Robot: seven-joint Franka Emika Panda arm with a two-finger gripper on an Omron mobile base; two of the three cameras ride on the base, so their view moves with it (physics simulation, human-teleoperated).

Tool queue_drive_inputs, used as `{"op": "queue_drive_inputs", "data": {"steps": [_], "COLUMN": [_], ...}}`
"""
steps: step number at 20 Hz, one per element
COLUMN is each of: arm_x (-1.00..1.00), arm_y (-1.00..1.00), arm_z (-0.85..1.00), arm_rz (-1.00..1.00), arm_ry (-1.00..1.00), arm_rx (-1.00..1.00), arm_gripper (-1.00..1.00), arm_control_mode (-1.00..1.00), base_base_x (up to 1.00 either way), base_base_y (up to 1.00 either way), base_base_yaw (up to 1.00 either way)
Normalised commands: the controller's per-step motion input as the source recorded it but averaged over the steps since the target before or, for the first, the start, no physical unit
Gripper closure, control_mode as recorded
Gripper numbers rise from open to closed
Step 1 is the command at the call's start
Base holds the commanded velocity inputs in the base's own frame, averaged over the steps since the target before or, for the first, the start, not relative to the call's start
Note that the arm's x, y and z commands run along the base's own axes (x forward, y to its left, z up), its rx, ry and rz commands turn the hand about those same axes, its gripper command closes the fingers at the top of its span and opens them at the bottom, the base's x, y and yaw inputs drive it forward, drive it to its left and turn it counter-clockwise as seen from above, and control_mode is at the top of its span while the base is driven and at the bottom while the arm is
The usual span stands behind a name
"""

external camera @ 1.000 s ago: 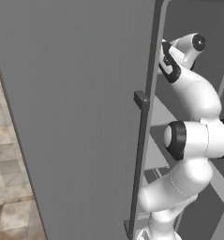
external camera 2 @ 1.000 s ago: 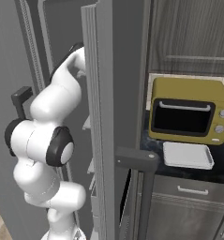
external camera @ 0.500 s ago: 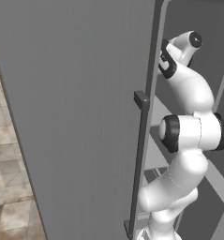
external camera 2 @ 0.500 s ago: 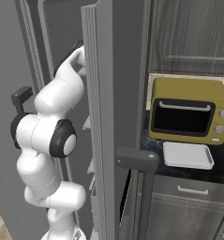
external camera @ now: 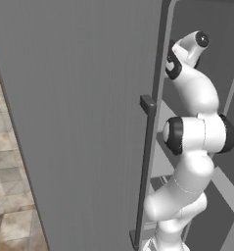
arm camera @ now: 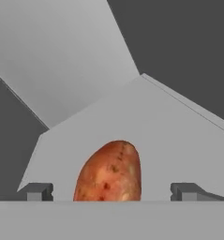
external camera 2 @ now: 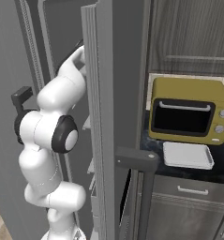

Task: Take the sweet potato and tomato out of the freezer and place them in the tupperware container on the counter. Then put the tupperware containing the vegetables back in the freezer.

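Grey steel takes most of my screens: the freezer (external camera: 79, 122) stands with its doors swung open, and my arm reaches past the door edge into its upper part. To the right of the freezer, on the black desk (external camera 2: 151, 150), sits the yellow microwave (external camera 2: 188, 110), and just in front of that lies the white tupperware container (external camera 2: 187, 154), with nothing in it that I can see.

Inside the freezer, on a pale shelf (arm camera: 179, 136), lies the sweet potato (arm camera: 111, 171), between the two finger tips of my hand (arm camera: 111, 191). The hand is spread wide, gripping nothing.

I judge the sweet potato firm and fairly light, with rough skin that should not slip. I would close across its thick middle. I cannot spot the tomato.
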Motion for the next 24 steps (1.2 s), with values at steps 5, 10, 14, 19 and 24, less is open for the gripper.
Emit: {"op": "queue_drive_inputs", "data": {"steps": [5,10,14,19,24], "arm_x": [0.15,0.18,0.18,0.02,0.0], "arm_y": [0.0,0.0,0.0,0.1,0.17], "arm_z": [-0.14,-0.19,-0.2,-0.29,-0.32], "arm_rz": [0.01,0.02,0.02,0.02,0.02], "arm_ry": [0.03,0.02,0.01,0.03,0.03], "arm_rx": [0.0,0.0,0.0,0.0,0.0], "arm_gripper": [-1.0,-1.0,-1.0,1.0,1.0], "arm_control_mode": [-1.0,-1.0,-1.0,-1.0,-1.0], "base_base_x": [0.0,0.0,0.0,0.0,0.0], "base_base_y": [0.0,0.0,0.0,0.0,0.0], "base_base_yaw": [0.0,0.0,0.0,0.0,0.0]}}
